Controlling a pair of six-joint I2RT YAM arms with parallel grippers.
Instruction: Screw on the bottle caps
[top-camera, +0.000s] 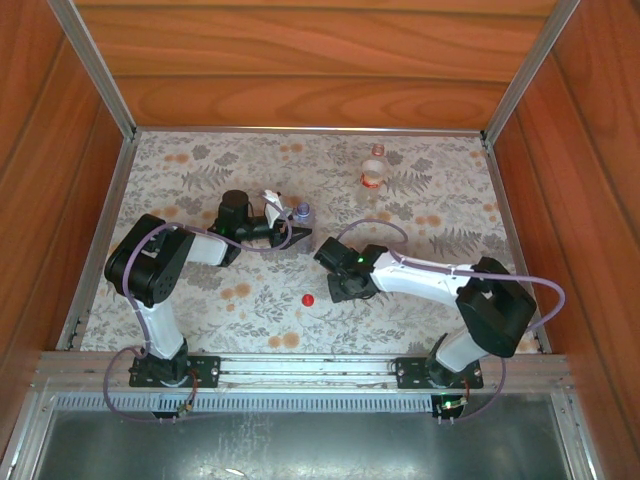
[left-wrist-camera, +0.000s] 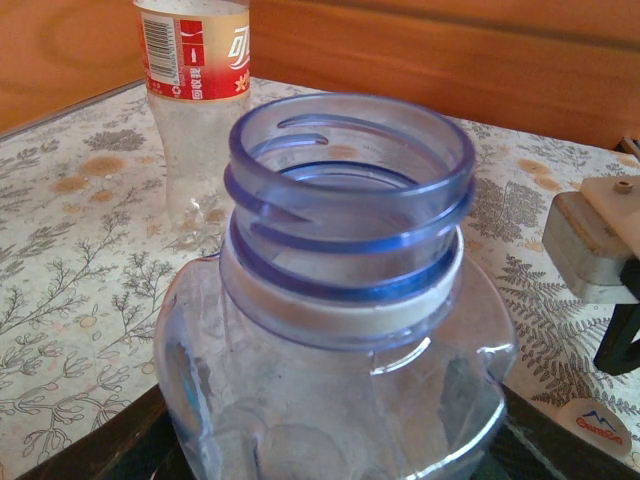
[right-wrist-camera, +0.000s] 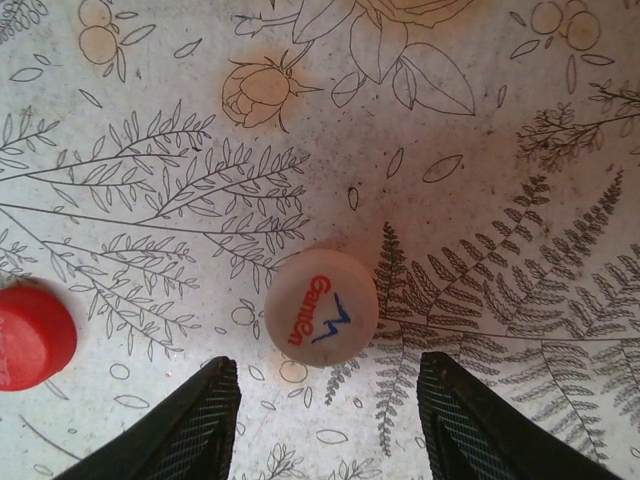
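Closest to the left wrist lens: bluish bottle (left-wrist-camera: 340, 400), upright, long axis vertical, threaded mouth open and pointing straight up, white collar ring just under the threads. From above, same bottle (top-camera: 303, 213) at the tip of the left gripper (top-camera: 291, 226), left of table centre. Pale part of the right arm off to the right of the neck, with a gap showing; whether the left jaws press the body lower down, cannot tell.

Behind it, well apart: labelled bottle (left-wrist-camera: 195, 100), also upright, near the far edge of the patterned tabletop (top-camera: 200, 170). Red-and-white band, barcode on the left, large white characters, cut off and not readable.

Under the right wrist: white cap (right-wrist-camera: 322, 307), flat on the table, top face up. Red print "Ganten" with a blue zigzag mark, running sideways in the view. Right gripper (right-wrist-camera: 325, 425) pointing down at it, black fingertips (right-wrist-camera: 200, 425) spread wider than the cap, cap just ahead of the gap, touching neither.

Red cap (right-wrist-camera: 30, 335) at the left edge, near the white one, flat on the table too; from above (top-camera: 308, 299), between the two arms.
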